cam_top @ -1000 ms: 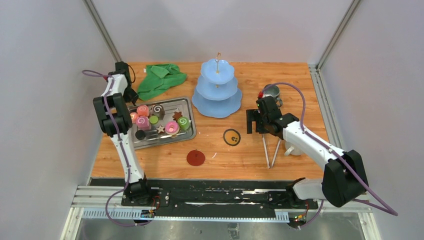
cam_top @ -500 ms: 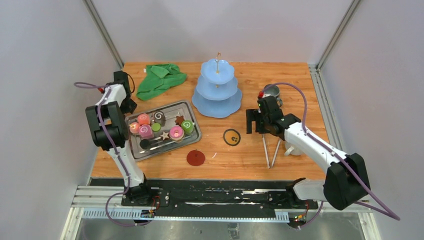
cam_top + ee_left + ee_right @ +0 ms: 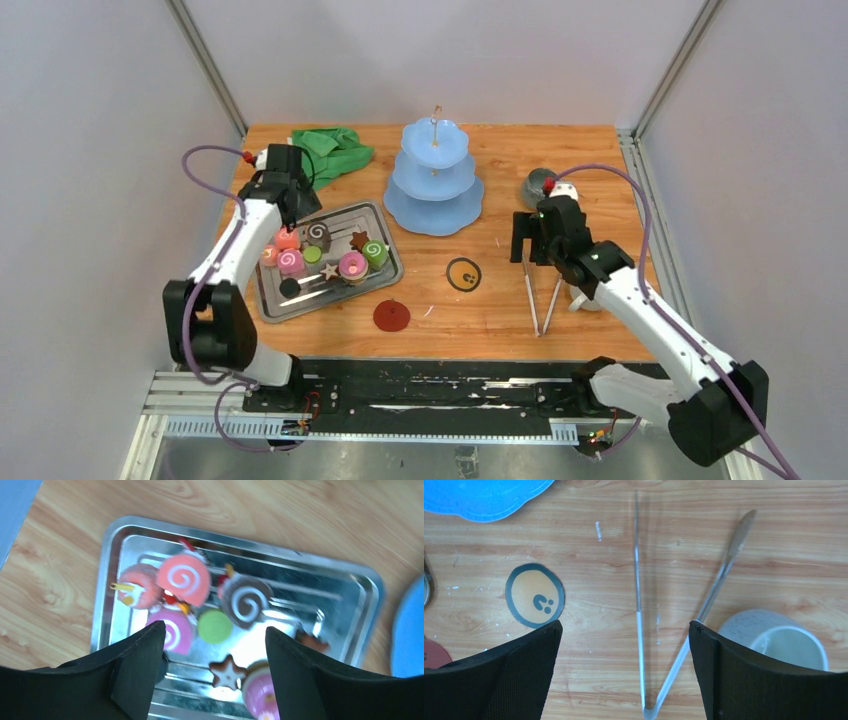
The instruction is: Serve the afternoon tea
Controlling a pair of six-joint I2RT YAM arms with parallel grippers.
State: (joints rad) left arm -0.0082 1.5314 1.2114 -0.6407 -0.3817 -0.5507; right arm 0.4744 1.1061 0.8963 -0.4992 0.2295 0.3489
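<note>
Versus a second ago, near to far: right gripper (image 3: 528, 240) is sitting slightly further right, jaws still spread wide over the tongs (image 3: 639, 605), gripping nothing. White mug (image 3: 784, 640) is standing just right of the tongs. Steel tray (image 3: 300, 305) is lying slightly nearer and turned. It's holding the sweets: pink swirl roll (image 3: 184, 579), brown swirl roll (image 3: 245, 601), green disc (image 3: 215, 625), brown star (image 3: 227, 672), black disc (image 3: 290, 288). Left gripper (image 3: 212, 635) is now hanging over the tray's far-left corner instead of beside it, fingers now parted, pinching nothing. Grey-green mug (image 3: 540, 183) is now showing more, just beyond the right gripper.
</note>
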